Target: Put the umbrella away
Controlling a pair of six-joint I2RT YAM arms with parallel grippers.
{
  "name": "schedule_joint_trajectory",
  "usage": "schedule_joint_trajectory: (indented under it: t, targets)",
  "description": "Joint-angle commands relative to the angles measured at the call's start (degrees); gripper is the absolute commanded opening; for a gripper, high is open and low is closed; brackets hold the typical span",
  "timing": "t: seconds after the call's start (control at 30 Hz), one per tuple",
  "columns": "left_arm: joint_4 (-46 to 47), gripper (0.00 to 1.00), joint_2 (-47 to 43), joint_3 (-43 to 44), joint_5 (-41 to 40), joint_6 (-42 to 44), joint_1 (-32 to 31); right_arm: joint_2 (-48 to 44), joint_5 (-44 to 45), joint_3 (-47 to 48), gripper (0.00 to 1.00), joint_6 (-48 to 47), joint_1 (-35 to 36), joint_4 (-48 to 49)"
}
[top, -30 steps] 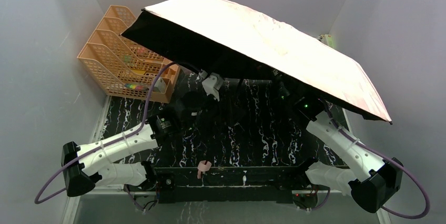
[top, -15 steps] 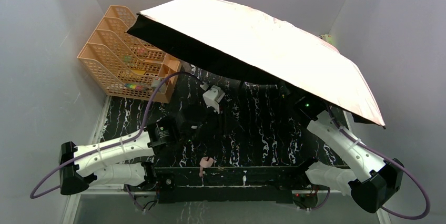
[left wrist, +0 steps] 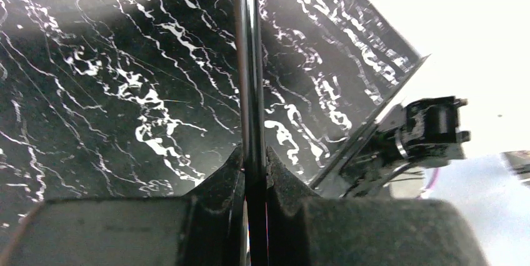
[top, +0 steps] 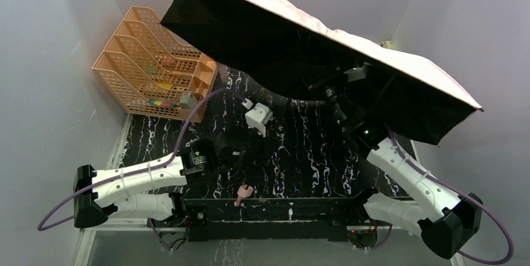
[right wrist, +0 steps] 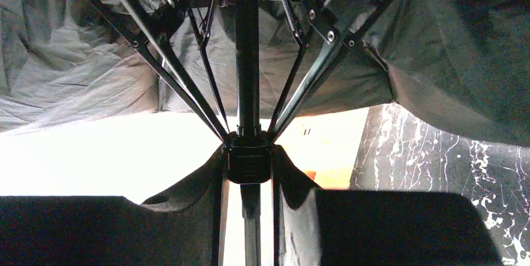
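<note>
The umbrella (top: 262, 35) stands open above the table, tilted so its black underside faces the top camera, with a pale pink rim (top: 387, 54) along the top. Its small pale handle (top: 242, 193) hangs near the table's front edge. My left gripper (top: 242, 153) (left wrist: 253, 153) is shut on the black shaft (left wrist: 249, 60), which runs straight up between its fingers. My right gripper (top: 337, 100) (right wrist: 250, 166) sits under the canopy, shut on the black runner (right wrist: 249, 163) where the ribs (right wrist: 181, 85) meet the shaft.
An orange mesh file rack (top: 147, 60) holding small coloured items stands at the back left, close to the canopy's edge. The black marbled table (top: 300, 153) is walled in by grey panels on three sides. A small pale object (top: 389, 45) sits at the back right corner.
The left gripper has closed onto the shaft. The canopy has tipped up at the back, turning its black underside toward the top camera, and the right wrist has stayed at about the same height.
</note>
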Motion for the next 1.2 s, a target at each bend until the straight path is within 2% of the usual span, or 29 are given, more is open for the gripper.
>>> schedule_joint_trajectory:
  t: [0.0, 0.1, 0.3, 0.53, 0.57, 0.63, 0.9, 0.93, 1.17]
  targets:
    - [16.44, 0.0, 3.39, 8.53, -10.06, 11.42, 0.57, -3.32, -2.97, -7.23, 0.0, 4.42, 10.61, -1.52]
    - [16.77, 0.0, 6.21, 12.24, -11.08, 15.38, 0.59, -4.52, 0.96, -9.8, 0.0, 5.16, 14.81, -0.92]
    - [17.61, 0.0, 6.75, 12.21, -11.15, 15.4, 0.59, -5.45, 1.74, -9.89, 0.0, 4.95, 15.24, -1.2]
    - [14.88, 0.0, 5.76, 11.4, -11.39, 13.89, 0.59, -6.95, 7.48, -9.4, 0.0, 5.82, 15.3, -1.04]
    - [13.68, 0.13, 5.6, 11.3, -10.75, 13.55, 0.59, -7.31, 9.43, -9.15, 0.0, 6.07, 15.22, -1.07]
    - [10.47, 0.32, 5.19, 11.13, -8.66, 12.18, 0.59, -7.94, 13.31, -8.73, 0.0, 7.21, 15.21, -0.83]
    - [3.76, 0.95, -0.72, 4.38, 4.08, 1.77, 0.42, -7.12, 21.84, -7.13, 0.0, 10.98, 15.18, -0.82]
    - [1.87, 0.98, -0.76, 4.36, 4.93, 0.86, 0.23, -6.98, 22.85, -7.13, 0.0, 10.98, 15.17, -0.82]
    - [-10.86, 0.98, -3.11, 3.86, 4.74, -2.49, -1.51, -6.5, 25.8, -6.54, 0.0, 8.02, 14.95, -0.79]
